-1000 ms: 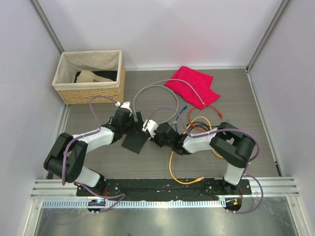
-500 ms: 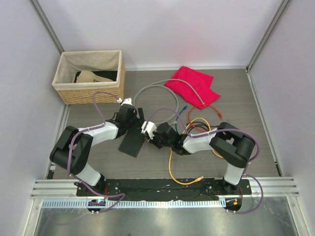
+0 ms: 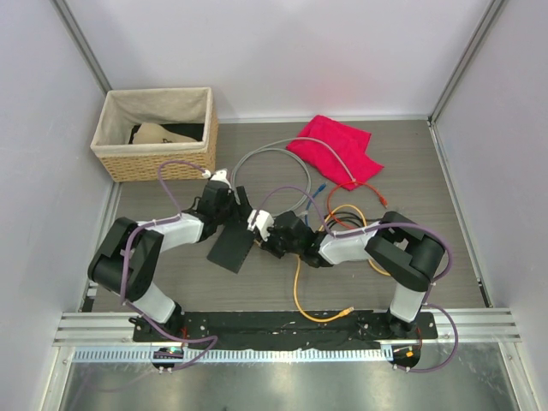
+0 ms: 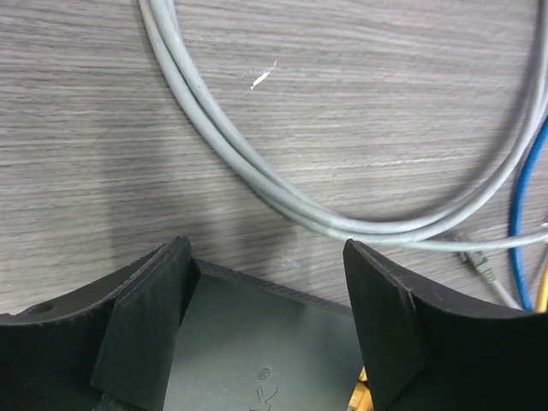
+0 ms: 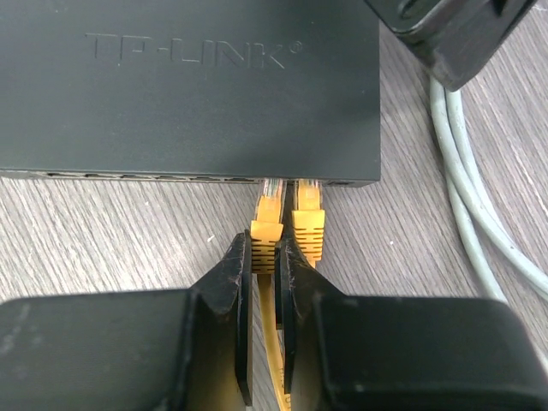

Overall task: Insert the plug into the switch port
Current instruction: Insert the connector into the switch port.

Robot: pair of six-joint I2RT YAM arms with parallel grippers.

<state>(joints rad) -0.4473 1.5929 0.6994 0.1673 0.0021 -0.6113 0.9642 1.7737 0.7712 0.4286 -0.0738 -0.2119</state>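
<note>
Top view: both arms reach low over the worktop (image 3: 419, 180), meeting at the switch (image 3: 231, 250).
Left wrist view: the left end effector (image 4: 265, 254) stands wide apart over the switch's edge.
Right wrist view: the right end effector (image 5: 266, 250) pinches the yellow plug (image 5: 267, 212), whose tip is at a port.

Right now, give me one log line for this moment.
right tool: shut on plug | plug: tip at switch port, second plug beside | left tool: open, over switch
</note>
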